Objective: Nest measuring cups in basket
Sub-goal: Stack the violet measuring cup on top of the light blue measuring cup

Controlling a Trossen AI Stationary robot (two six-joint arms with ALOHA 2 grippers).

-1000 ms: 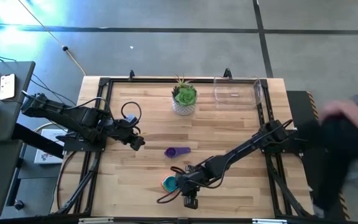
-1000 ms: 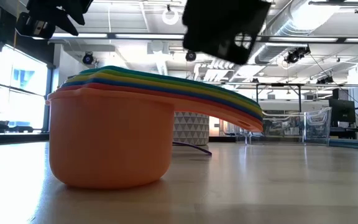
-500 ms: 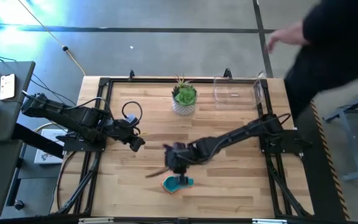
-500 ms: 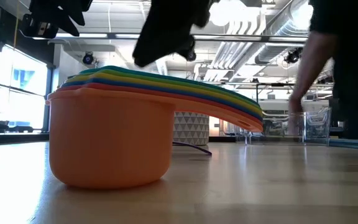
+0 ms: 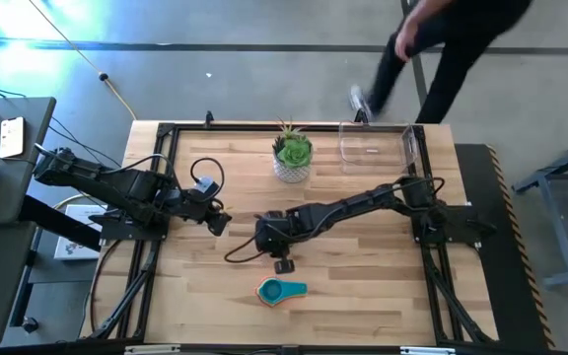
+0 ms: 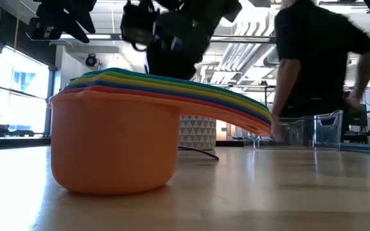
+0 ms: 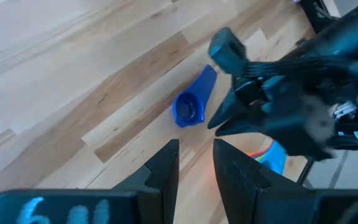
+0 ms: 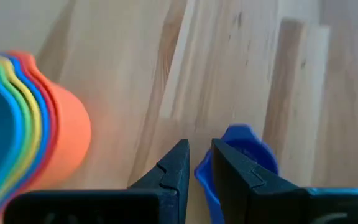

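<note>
Cups [image 5: 281, 291] are sitting nested in one stack near the front edge of the wooden table [image 5: 363, 296], teal on top and orange at the bottom, filling the foreground of the low view [image 6: 114, 138]. One loose blue-purple cup [image 7: 191, 106] is sitting open side up on the planks further in, apart from the stack; in the high view the right arm is covering it. The right gripper [image 5: 269, 237] is hanging over the middle of the table just above this cup, its two fingers drawn close together with only a slim gap between them, gripping nothing; in its wrist view the loose cup [image 8: 244, 152] is showing right beside the fingertips and the stack [image 8: 23, 118] is lying off to one side. The left gripper [image 5: 217, 223] is waiting at the left-centre of the table, its fingers narrowly parted and holding nothing, looking across at the right arm's wrist. The clear basket [image 5: 375, 144] is standing at the far right edge, well apart from all the cups. A white pot with a green plant [image 5: 292, 158] is standing at the far middle, between the arms and the back edge. A person in dark clothes [image 5: 442, 44] is walking just behind the table, close to the basket.
</note>
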